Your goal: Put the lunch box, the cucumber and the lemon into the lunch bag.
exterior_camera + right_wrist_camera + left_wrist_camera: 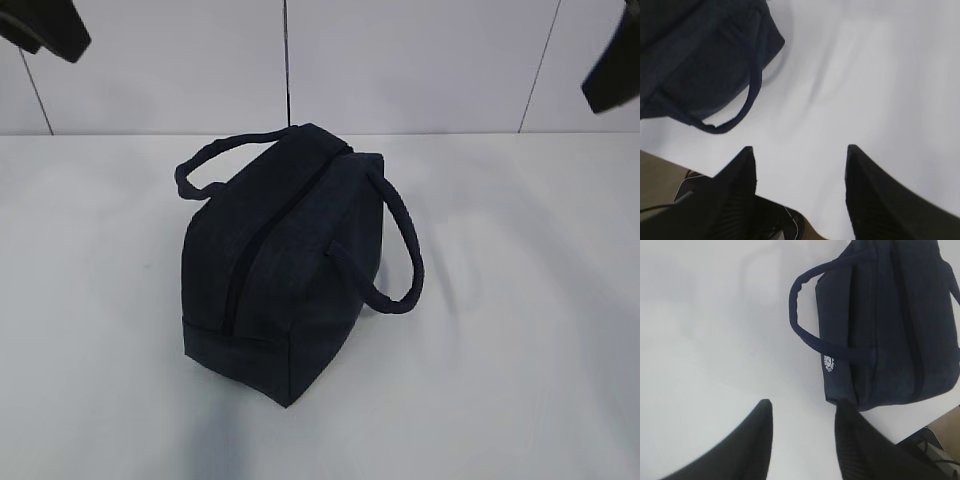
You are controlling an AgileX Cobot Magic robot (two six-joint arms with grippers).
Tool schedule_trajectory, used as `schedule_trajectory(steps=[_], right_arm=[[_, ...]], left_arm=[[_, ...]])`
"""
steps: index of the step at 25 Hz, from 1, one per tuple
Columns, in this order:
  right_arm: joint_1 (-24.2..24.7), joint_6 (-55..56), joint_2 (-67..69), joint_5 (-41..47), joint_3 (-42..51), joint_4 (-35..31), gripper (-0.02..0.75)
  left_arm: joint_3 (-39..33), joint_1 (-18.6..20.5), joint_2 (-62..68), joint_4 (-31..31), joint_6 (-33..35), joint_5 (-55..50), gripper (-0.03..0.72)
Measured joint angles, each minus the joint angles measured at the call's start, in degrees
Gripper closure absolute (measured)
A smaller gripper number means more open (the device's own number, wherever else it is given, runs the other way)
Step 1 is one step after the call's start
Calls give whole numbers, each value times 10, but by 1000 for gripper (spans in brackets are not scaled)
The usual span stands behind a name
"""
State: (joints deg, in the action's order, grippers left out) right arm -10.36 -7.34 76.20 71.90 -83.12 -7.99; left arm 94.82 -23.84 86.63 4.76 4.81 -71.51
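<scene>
The dark navy lunch bag [285,260] stands in the middle of the white table with its top zipper [243,275] shut and its two loop handles hanging to the sides. It also shows in the left wrist view [890,325] and the right wrist view [695,55]. My left gripper [802,407] is open and empty, raised at the far left [45,30]. My right gripper [800,152] is open and empty, raised at the far right [612,70]. The lunch box, the cucumber and the lemon are out of view.
The white table [520,350] reaches back to a pale panelled wall [420,60]. The table's edge, cables and floor show in the right wrist view [670,185].
</scene>
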Motion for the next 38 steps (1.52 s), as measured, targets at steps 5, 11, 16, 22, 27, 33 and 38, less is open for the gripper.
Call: schedule_trajectory(steps=[5, 11, 16, 22, 27, 33, 38], right_arm=[[0, -7, -109, 0, 104, -6, 297], [0, -47, -262, 1, 169, -10, 297], [0, -58, -369, 3, 202, -9, 297], [0, -60, -480, 6, 280, 2, 297], [0, -60, -585, -11, 360, 5, 297], [0, -59, -679, -30, 447, 5, 297], [0, -59, -746, -30, 490, 5, 297]], left_arm=[[-49, 0, -95, 4, 0, -3, 393], [-116, 0, -222, 20, 0, -6, 444], [-189, 0, -315, 37, 0, -9, 449], [-269, 0, -429, 38, 0, -10, 450], [-345, 0, -522, 43, 0, -10, 451], [-444, 0, -627, 53, 0, -1, 451], [-525, 0, -697, 53, 0, 19, 451]])
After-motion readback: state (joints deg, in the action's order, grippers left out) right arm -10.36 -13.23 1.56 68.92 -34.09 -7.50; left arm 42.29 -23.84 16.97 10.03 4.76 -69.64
